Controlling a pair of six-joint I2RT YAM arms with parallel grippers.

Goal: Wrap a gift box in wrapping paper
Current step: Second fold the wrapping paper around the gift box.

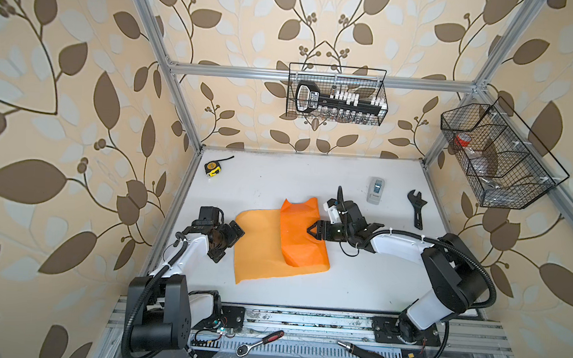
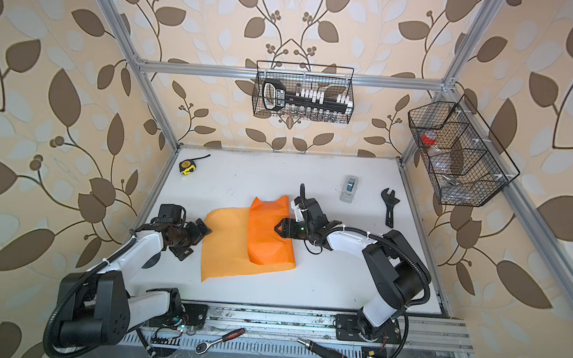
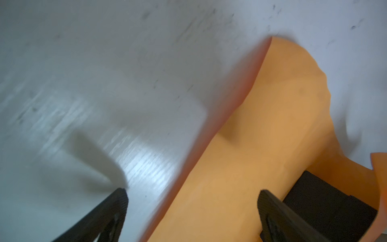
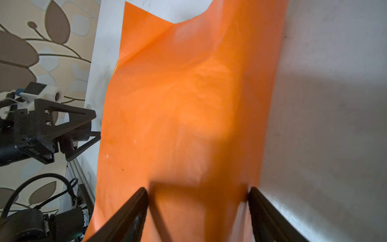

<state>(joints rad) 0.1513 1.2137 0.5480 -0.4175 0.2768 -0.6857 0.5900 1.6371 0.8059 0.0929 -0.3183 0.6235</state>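
Observation:
The orange wrapping paper (image 1: 263, 253) lies creased on the white table (image 1: 374, 277), and its right part is folded over a hump (image 1: 297, 235) in both top views (image 2: 264, 233). The gift box is hidden there. It shows only in the left wrist view, as a black block (image 3: 326, 203) under the fold. My right gripper (image 4: 196, 192) is part open at the paper-covered box on the right (image 1: 311, 229). My left gripper (image 3: 192, 199) is open at the sheet's left edge (image 1: 230, 244), holding nothing. It also shows in the right wrist view (image 4: 96, 125).
A grey tape dispenser (image 1: 375, 190) and a black wrench (image 1: 418, 210) lie at the back right. A yellow tape measure (image 1: 212, 168) lies at the back left. Wire baskets (image 1: 338, 94) hang on the frame. A ratchet (image 1: 259, 342) and a screwdriver (image 1: 366, 355) lie on the front rail.

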